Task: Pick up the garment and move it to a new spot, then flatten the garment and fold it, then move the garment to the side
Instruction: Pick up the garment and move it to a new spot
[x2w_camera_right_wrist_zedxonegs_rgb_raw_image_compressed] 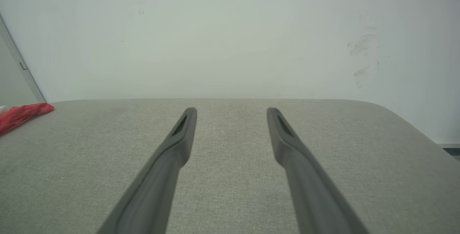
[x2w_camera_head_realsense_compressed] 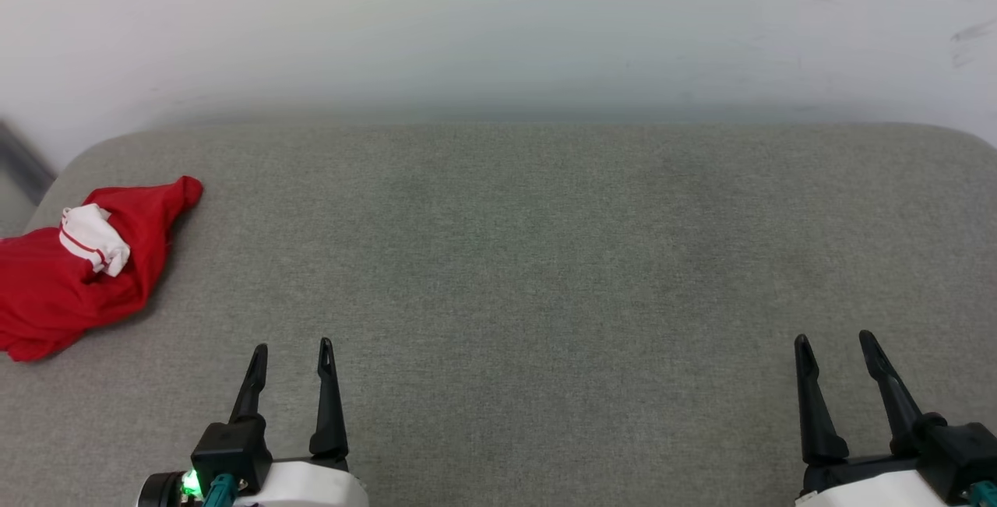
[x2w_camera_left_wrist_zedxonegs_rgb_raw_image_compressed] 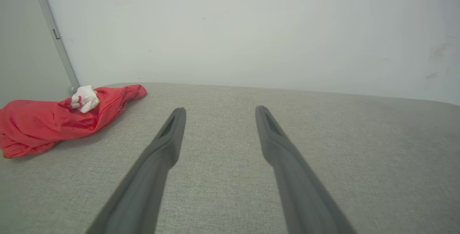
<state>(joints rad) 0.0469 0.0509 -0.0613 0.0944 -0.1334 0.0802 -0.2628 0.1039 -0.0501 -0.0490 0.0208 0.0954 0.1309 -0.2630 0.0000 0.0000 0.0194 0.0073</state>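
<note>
While lying crumpled at far left end of grey cushion (x2w_camera_head_realsense_compressed: 545,258), red shirt (x2w_camera_head_realsense_compressed: 70,273) is showing white sleeve bunched on top. Left gripper (x2w_camera_head_realsense_compressed: 292,348) is hovering over cushion's near edge, just right of shirt, not touching it, fingers standing spread, pinching nothing. Right gripper (x2w_camera_head_realsense_compressed: 835,339) is hovering over cushion's near right part, well apart from shirt, fingers likewise spread, empty.

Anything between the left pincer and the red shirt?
Nothing: bare grey fabric surface runs from the left pincer to the garment, as seen in the head view and the left wrist view.
</note>
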